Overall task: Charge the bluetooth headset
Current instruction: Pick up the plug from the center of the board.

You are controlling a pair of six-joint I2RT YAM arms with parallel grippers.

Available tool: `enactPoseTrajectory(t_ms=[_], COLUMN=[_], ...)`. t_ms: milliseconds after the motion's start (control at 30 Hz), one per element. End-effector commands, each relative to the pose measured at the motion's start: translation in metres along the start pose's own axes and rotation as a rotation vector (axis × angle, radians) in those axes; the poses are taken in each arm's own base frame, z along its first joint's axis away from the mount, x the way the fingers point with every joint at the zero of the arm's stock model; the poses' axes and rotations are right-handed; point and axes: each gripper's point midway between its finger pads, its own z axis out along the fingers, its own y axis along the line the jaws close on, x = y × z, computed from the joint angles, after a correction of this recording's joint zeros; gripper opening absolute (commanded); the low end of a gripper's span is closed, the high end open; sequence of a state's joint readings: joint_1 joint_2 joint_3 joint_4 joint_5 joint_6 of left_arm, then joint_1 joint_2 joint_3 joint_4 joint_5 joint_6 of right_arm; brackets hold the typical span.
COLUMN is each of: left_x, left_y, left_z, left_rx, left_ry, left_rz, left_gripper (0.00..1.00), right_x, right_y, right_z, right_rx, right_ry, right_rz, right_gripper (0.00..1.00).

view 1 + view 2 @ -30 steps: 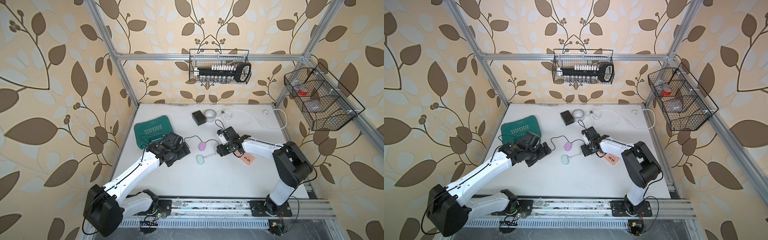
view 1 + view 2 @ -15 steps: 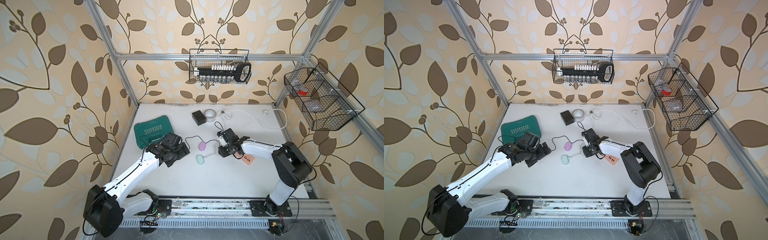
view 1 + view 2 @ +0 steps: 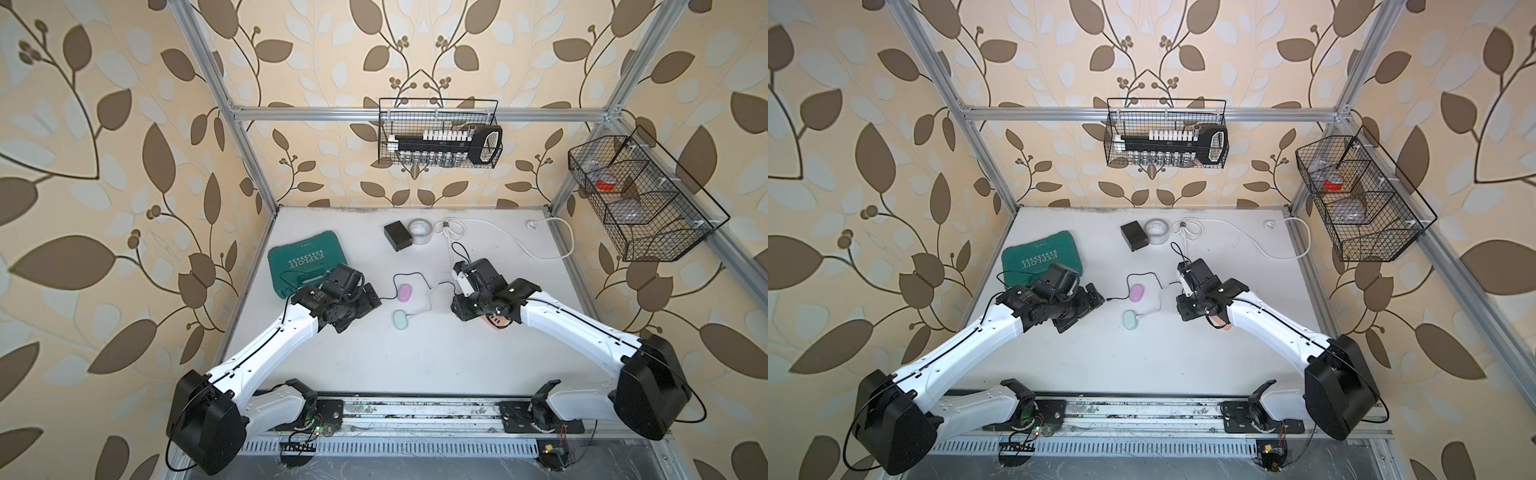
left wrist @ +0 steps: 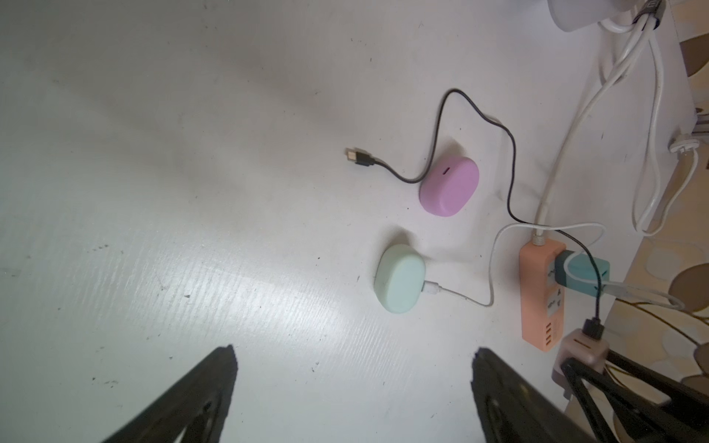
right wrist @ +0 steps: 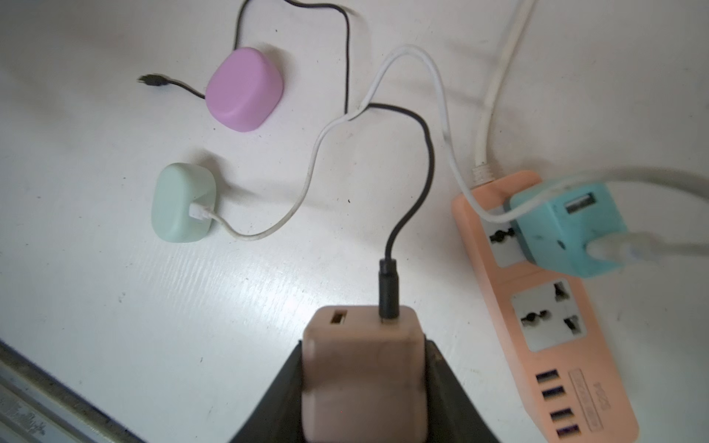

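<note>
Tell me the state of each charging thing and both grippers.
Pink case: closed, nothing plugged in.
Green case: white cable plugged in.
Beige adapter: held, unplugged.
Black cable: one end in beige adapter, other loose.
Teal adapter: plugged into power strip.
Left gripper: open.
Right gripper: shut on beige adapter.

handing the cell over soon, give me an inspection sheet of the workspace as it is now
surface: white table, scuffed
job's things: pink case, port empty; mint case, plugged in; orange power strip with teal adapter seated
clutter: green tool case, black box, tape roll
grippers: left claw open, empty; right claw shut on beige adapter, not in the strip
cables: black cable runs from beige adapter, its free plug loose beside pink case; white cable runs from mint case toward teal adapter
surroundings: back wire basket, side wire basket, leaf wallpaper
</note>
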State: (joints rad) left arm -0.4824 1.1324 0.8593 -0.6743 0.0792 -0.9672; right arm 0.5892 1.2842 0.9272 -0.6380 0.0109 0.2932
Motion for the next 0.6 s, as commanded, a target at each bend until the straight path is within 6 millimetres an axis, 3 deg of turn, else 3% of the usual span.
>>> enactPoseTrajectory(t_ms=[0,333,567], left_x=[-0.003,-0.004,-0.003], left_y=[-0.007,-0.022,-0.051], left_z=[-0.003,-0.01,-0.021], left_rx=[0.031,0.074,0.201], left_ry=[0.0,0.015,0.031], left_rz=[0.015,0.031,0.104], left_gripper=[0.98,0.98,0.97], right_x=[0.015,0.021,0.004], right_y=[0.001,0.001,0.018], right_z=[-0.027,-0.1,-0.161], right_rx=[-0.014,-0.044,-0.157], right_ry=[0.025,-0.057,-0.191], right_rz=[0.035,0.054,0.03], right_gripper=[0.31,0.31,0.3])
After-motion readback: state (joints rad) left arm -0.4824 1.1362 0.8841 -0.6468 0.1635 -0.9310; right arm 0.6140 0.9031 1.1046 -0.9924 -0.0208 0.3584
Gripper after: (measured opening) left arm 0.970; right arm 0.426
